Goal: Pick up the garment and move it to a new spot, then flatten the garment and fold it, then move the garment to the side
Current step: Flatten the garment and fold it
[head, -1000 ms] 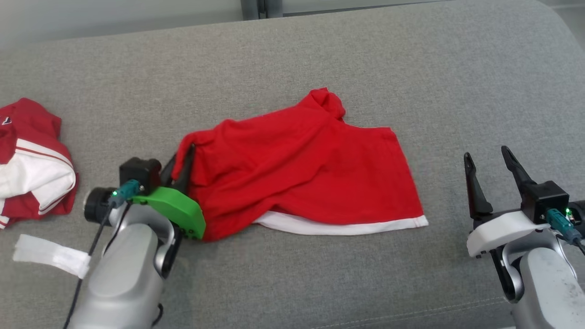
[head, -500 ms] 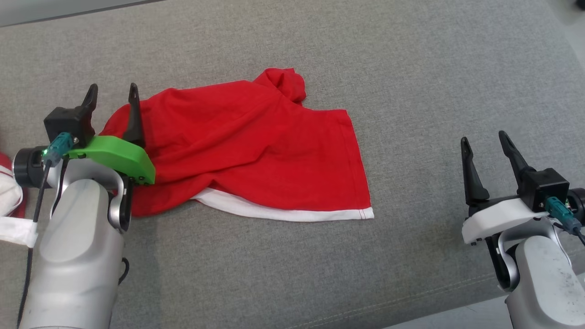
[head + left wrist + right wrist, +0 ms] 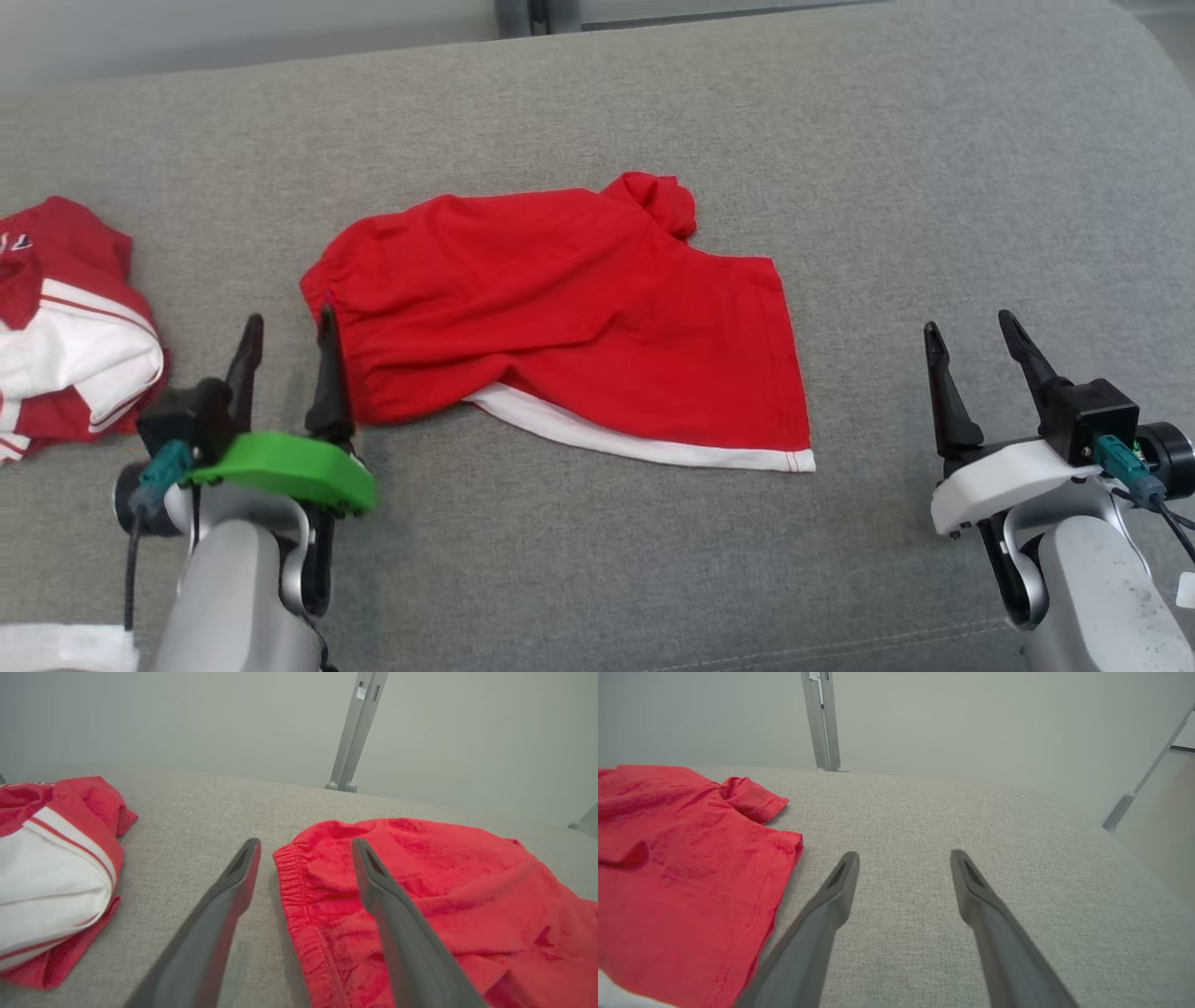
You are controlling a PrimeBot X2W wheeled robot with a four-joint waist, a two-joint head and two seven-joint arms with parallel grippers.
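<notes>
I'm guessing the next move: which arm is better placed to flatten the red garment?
Left, probably: the left end effector stands open beside the red garment; the right end effector is farther off.

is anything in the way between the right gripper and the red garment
Nothing visible. Bare grey cushion lies between the open right gripper and the red garment. The red and white clothes sit far off to the left, beyond the left gripper.
</notes>
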